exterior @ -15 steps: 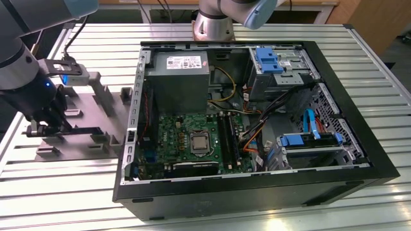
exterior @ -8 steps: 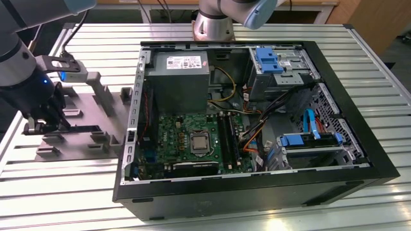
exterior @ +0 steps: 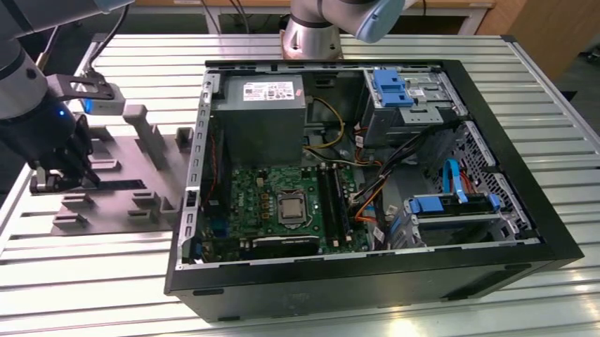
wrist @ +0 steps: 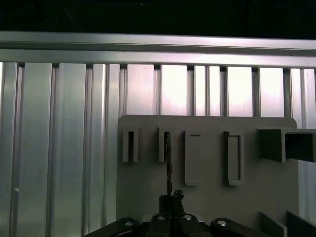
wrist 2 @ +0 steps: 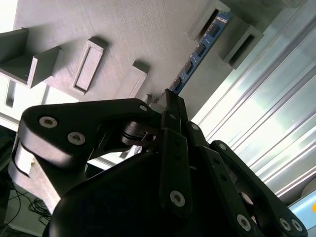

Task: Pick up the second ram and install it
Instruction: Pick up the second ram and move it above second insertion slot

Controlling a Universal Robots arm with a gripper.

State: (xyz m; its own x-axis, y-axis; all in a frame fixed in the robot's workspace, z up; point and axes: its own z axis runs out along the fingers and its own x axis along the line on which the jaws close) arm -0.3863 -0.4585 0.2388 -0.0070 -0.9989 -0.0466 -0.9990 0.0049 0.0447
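A ribbed aluminium worktop (exterior: 84, 281) carries everything. In the exterior view, the biggest thing on it is an open black computer case (exterior: 375, 288), lying on its side. Inside sit a silver power-supply box (exterior: 258, 119) and, below it, a green motherboard (exterior: 272, 189) with long black memory slots (exterior: 333, 196).

To the exterior view's left of the case, just beside it, lies a grey moulded holder (exterior: 112, 210) with upright posts and shallow recesses. The robot arm reaches down over the holder's end farthest from the case, and its black gripper (exterior: 61, 179) stands low over the holder.

In the second wrist view the gripper (wrist 2: 170, 101) has its two fingers drawn together, pinching the near end of the second ram (wrist 2: 197, 52). The thin stick with dark chips runs straight out from the fingertips across the holder (wrist 2: 138, 34). Its far end sits between two raised blocks of the holder, beside the worktop's ribs (wrist 2: 266, 113).

The first wrist view shows the same grip from above. The gripper (wrist: 170, 197) is clamped on the stick (wrist: 169, 158), which appears edge-on as a narrow dark line over the holder (wrist: 207, 207). In the exterior view the second ram (exterior: 117, 184) is a dark strip lying along the holder, well apart from the motherboard slots.
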